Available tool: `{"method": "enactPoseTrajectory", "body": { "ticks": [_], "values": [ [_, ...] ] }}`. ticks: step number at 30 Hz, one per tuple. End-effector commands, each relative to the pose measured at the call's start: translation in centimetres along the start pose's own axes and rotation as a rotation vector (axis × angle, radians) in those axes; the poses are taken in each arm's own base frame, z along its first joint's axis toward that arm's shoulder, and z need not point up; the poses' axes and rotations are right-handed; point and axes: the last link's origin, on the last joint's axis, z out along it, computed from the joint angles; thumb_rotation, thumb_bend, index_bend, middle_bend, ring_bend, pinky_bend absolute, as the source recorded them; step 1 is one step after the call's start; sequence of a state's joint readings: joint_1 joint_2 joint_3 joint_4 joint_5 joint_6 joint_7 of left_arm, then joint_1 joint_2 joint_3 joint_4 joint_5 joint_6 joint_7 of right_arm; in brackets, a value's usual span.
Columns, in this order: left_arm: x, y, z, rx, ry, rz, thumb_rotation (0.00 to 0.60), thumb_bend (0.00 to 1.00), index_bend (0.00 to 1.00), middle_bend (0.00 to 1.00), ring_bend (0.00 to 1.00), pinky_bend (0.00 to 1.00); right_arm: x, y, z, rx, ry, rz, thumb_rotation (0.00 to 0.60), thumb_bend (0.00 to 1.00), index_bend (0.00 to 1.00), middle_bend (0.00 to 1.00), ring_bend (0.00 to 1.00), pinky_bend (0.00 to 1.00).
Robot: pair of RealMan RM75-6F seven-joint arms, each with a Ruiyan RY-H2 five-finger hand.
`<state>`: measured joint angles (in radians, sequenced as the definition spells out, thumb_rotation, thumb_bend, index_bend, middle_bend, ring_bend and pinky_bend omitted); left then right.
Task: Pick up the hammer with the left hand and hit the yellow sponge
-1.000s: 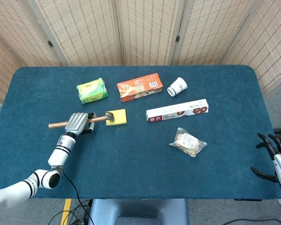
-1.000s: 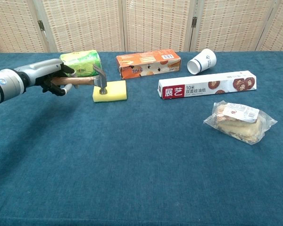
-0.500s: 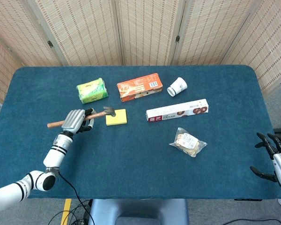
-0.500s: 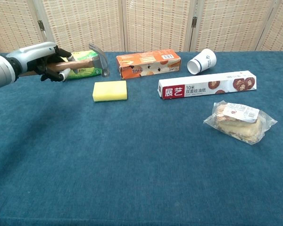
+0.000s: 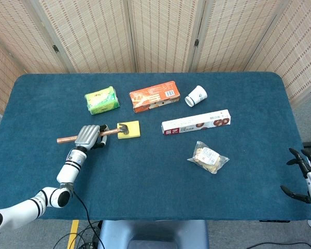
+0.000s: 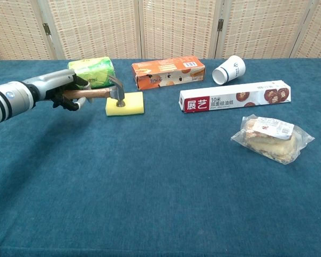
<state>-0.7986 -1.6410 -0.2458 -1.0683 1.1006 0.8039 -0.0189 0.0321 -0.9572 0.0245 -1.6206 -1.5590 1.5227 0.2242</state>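
We note a table (image 5: 145,176) with dark teal cloth, a folding woven screen (image 5: 160,33) with pale frames and dark hinges behind it, grey floor (image 5: 307,116) at the sides, even light

Deep blue cloth table (image 5: 145,171). Pale yellow rectangular sponge (image 5: 130,129). Copper-brown wooden-handled hammer (image 5: 72,137), grey head. Silver-grey left hand (image 5: 88,136). Orange cardboard box (image 5: 154,97). Green-yellow wrapped packet (image 5: 102,100). White paper cup (image 5: 196,96).

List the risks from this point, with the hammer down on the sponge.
1. The hammer head sits near the left edge of the yellow sponge; another blow might slip off onto the table.
2. The green package lies close behind the left hand; a raised swing may knock it.
3. The sponge is loose and could shift under a strike.
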Motion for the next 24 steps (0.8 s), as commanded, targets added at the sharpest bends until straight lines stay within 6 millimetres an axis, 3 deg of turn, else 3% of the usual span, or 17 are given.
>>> {"method": "enactPoseTrajectory", "body": {
  "ticks": [1, 7, 11, 14, 16, 18, 21, 24],
  "values": [
    [1.2, 0.1, -1.4, -0.037, 0.025, -0.032, 0.600, 0.77, 0.82, 0.90, 0.72, 0.90, 0.1, -0.1, 0.0, 0.006, 0.005, 0.001, 0.600, 0.07, 0.08, 0.37, 0.10, 0.12],
    [1.7, -0.8, -4.5, -0.072, 0.013, -0.065, 0.600, 0.77, 0.80, 0.90, 0.72, 0.90, -0.1, -0.2, 0.1, 0.020, 0.002, 0.006, 0.600, 0.07, 0.08, 0.37, 0.10, 0.12],
    [1.4, -2.0, -6.8, -0.083, -0.037, -0.024, 0.600, 0.77, 0.73, 0.85, 0.68, 0.88, -0.1, -0.2, 0.0, 0.020, 0.004, 0.006, 0.600, 0.07, 0.08, 0.37, 0.10, 0.12],
    [1.2, -2.9, -8.0, -0.068, -0.071, 0.005, 0.600, 0.71, 0.61, 0.76, 0.60, 0.71, -0.1, -0.4, 0.0, 0.026, 0.003, 0.007, 0.600, 0.07, 0.08, 0.37, 0.10, 0.12],
    [1.1, -3.4, -8.6, -0.050, -0.109, 0.029, 0.600, 0.56, 0.45, 0.61, 0.46, 0.51, 0.0, -0.5, 0.0, 0.032, 0.003, 0.008, 0.600, 0.07, 0.08, 0.37, 0.10, 0.12],
    [1.3, -3.9, -9.2, -0.027, -0.160, 0.062, 0.600, 0.39, 0.21, 0.35, 0.25, 0.32, 0.0, -0.7, 0.0, 0.038, 0.007, 0.009, 0.600, 0.07, 0.08, 0.37, 0.10, 0.12],
    [1.8, -4.2, -9.9, -0.003, -0.164, 0.081, 0.600, 0.29, 0.03, 0.13, 0.08, 0.22, 0.1, -0.8, -0.1, 0.042, 0.013, 0.009, 0.600, 0.07, 0.08, 0.37, 0.10, 0.12],
    [2.5, -4.3, -10.8, 0.016, -0.125, 0.063, 0.600, 0.25, 0.00, 0.08, 0.05, 0.21, 0.1, -0.9, -0.2, 0.043, 0.013, 0.010, 0.600, 0.07, 0.08, 0.37, 0.10, 0.12]
  ]
}}
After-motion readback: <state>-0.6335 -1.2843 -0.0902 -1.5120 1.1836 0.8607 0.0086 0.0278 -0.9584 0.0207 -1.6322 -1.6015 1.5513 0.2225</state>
